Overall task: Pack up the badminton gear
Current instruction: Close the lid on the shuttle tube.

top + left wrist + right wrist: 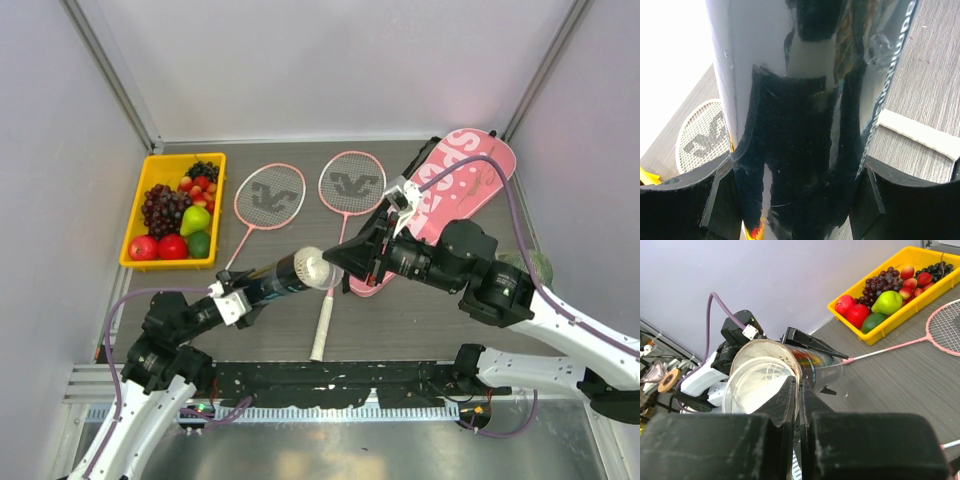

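Observation:
My left gripper (pixel 232 293) is shut on the long dark tube (pixel 280 278) and holds it level above the table, its mouth pointing right. In the left wrist view the tube (pixel 790 100) fills the gap between my fingers (pixel 715 200). My right gripper (pixel 333 262) is shut on the clear end cap (pixel 757 390) at the tube's mouth; one finger is inside the rim and one outside. White shuttlecock feathers (pixel 765 377) show through the cap. Two pink rackets (pixel 270 195) (pixel 352 182) lie on the table. The pink SPORT bag (pixel 455 190) lies at the back right.
A yellow tray (pixel 135 215) of fruit stands at the back left and also shows in the right wrist view (pixel 900 320). A green netted ball (pixel 537 265) sits at the right wall behind my right arm. The right racket's white handle (pixel 322 325) lies under the tube.

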`<state>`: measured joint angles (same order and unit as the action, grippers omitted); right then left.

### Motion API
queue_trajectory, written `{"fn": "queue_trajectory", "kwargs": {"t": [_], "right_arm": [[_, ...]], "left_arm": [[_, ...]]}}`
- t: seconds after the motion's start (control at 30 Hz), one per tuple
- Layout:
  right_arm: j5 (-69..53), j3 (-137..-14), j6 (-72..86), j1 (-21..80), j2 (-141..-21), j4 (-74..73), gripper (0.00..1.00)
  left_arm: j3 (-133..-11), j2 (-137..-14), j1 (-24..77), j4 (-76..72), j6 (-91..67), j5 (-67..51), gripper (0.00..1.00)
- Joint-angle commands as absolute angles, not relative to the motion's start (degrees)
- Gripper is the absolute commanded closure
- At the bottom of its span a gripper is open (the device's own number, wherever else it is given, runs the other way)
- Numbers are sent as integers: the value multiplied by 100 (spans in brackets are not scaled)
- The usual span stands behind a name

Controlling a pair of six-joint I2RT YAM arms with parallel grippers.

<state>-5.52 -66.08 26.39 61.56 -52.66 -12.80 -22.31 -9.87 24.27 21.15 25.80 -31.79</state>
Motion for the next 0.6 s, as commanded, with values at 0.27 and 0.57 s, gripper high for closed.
{"fn": "queue_trajectory", "kwargs": {"t": [0.27, 0.57], "right_arm": [[-264, -6346, 2418, 6196, -4913, 360, 95], [-18, -6091, 1952, 6337, -5053, 1071, 95]], "left_arm": [[-2391, -1046, 2426, 1556, 2347, -3243, 100], [-2487, -1125, 2417, 1547, 2127, -3234, 100]]}}
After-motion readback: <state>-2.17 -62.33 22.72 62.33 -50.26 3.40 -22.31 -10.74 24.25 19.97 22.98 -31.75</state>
